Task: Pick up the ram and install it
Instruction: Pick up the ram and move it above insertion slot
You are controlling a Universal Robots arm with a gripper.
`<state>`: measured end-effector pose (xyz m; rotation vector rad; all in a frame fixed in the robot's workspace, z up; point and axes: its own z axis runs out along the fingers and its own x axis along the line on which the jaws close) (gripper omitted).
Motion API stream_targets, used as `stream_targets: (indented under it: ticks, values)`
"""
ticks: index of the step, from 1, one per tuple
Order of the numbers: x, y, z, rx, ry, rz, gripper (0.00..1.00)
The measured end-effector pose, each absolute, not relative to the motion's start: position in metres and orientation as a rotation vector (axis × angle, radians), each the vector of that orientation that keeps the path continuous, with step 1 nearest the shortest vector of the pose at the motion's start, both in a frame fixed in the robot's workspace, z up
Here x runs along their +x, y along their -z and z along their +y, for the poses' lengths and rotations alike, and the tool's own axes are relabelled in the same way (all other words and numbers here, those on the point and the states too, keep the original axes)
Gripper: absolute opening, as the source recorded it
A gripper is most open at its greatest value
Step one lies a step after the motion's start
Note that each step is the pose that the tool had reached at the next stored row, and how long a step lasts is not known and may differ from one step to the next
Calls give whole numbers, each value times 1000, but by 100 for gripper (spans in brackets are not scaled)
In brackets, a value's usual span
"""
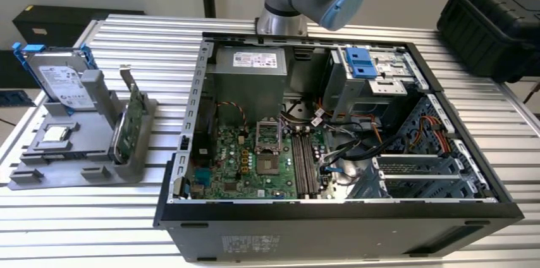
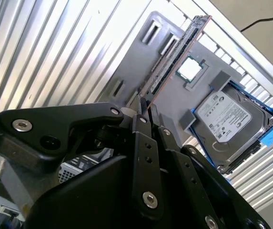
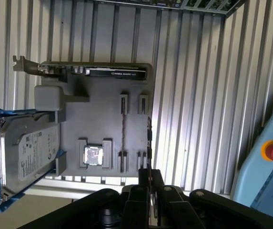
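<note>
Pinching ram [image 2: 175, 56] near its middle, gripper [image 2: 146, 106] is clamping shut on it | ram is hovering over tray [image 3: 103, 121], off its slots | probably held edge-on for board [image 1: 245, 154], exterior view's centre.

The ram [image 2: 173, 59] has its near end hidden behind the tool [image 2: 148, 110] in the second wrist view.

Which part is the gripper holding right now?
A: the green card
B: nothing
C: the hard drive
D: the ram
D: in the second wrist view the ram juts out from the gripper, clamped near its middle, while the hard drive and the green card sit in the gray holder.
</note>
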<state>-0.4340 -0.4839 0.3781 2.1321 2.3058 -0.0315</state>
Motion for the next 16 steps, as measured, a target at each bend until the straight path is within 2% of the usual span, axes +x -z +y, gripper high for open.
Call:
stream_targets:
  ticks: [16]
  values:
    - [-436,-389,-484,2132,29,2304,0]
